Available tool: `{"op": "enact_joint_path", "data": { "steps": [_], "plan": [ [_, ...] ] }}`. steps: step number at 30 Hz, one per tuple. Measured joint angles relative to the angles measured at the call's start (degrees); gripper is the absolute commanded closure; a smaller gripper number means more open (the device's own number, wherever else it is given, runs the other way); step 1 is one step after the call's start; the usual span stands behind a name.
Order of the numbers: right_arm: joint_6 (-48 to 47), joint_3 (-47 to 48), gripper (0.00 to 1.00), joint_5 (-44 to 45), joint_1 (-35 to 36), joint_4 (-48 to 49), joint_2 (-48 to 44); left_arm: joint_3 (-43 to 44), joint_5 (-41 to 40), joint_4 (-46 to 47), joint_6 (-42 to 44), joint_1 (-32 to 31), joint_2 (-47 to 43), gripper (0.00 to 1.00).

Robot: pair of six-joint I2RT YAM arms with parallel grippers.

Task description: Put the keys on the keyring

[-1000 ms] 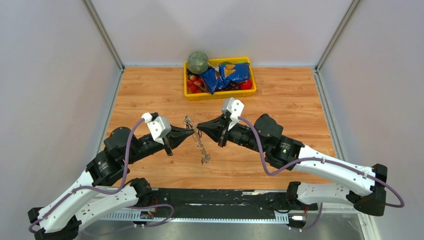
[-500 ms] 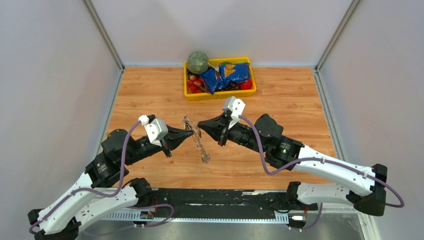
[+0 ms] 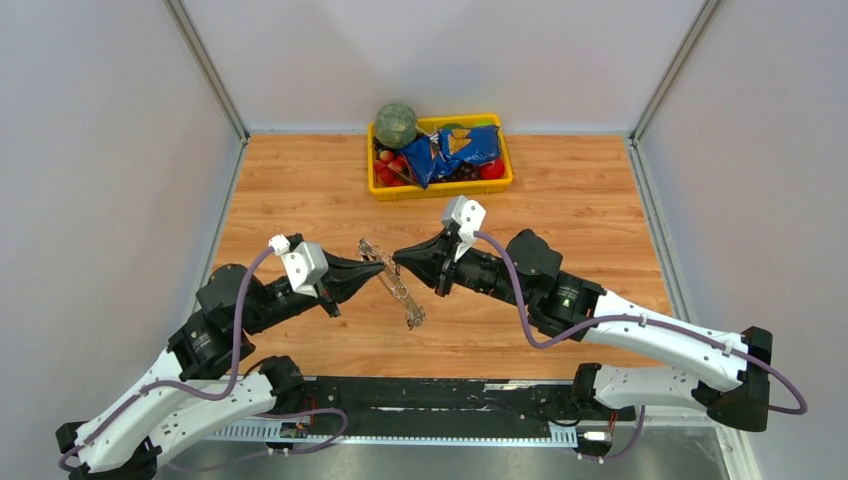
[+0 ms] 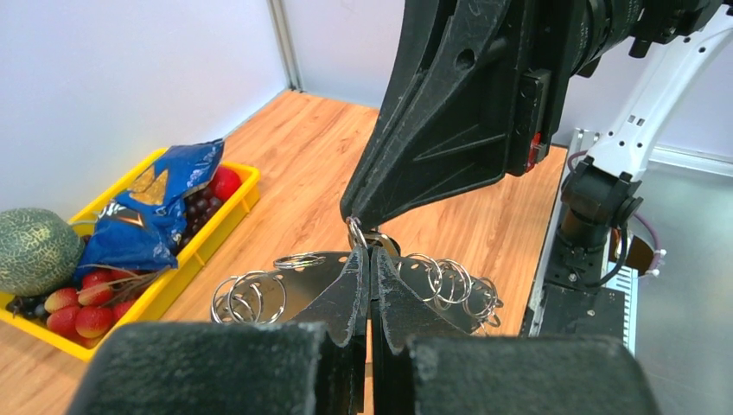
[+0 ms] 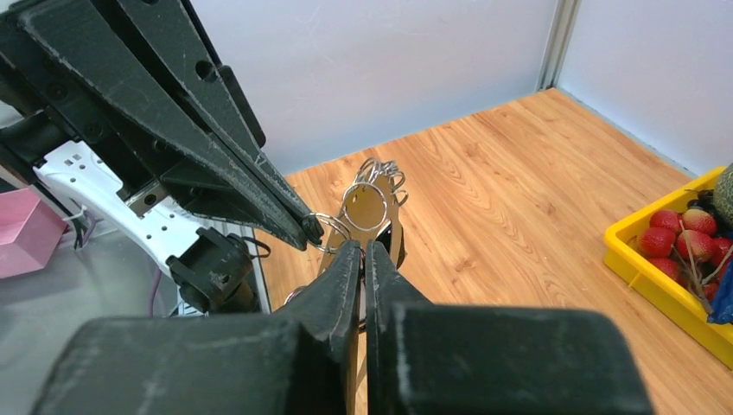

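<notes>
wood table (image 3: 600,215), one keyring (image 3: 398,288), one tray (image 3: 440,190)

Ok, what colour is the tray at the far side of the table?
Yellow; the tray shows best in the top external view.

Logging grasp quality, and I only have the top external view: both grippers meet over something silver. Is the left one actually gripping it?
Observer: Yes; the left wrist view shows the left gripper shut on the keyring, a flat silver plate.
Operator: And the right one?
Observer: The right gripper looks shut too, pinching a small ring just above the left fingertips.
Operator: Any key threaded yet?
Observer: Hard to tell; a black-headed key shows against the plate by the fingertips, and split rings fringe the plate.
</notes>
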Motion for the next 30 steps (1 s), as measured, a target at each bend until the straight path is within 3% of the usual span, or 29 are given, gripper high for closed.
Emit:
{"op": "enact_joint_path", "data": {
  "steps": [4,8,14,30],
  "plan": [
    [0.79,-0.31,0.67,-1.29,-0.09,-1.70,-0.83,-0.02,0.83,0.92,-0.20,-0.02,-0.35,1.00],
    [0.76,-0.39,0.57,-2.19,-0.17,-3.93,-2.54,-0.02,2.14,2.16,-0.50,-0.02,-0.83,1.00],
    [-1.38,-0.28,0.53,-3.43,-0.17,-8.22,-6.51,-0.02,4.37,3.65,-1.18,-0.02,-0.83,1.00],
    [-12.70,6.58,0.54,-17.59,-0.22,-15.63,-8.87,-0.13,16.02,11.74,-8.72,-0.02,-0.17,1.00]
  ]
}}
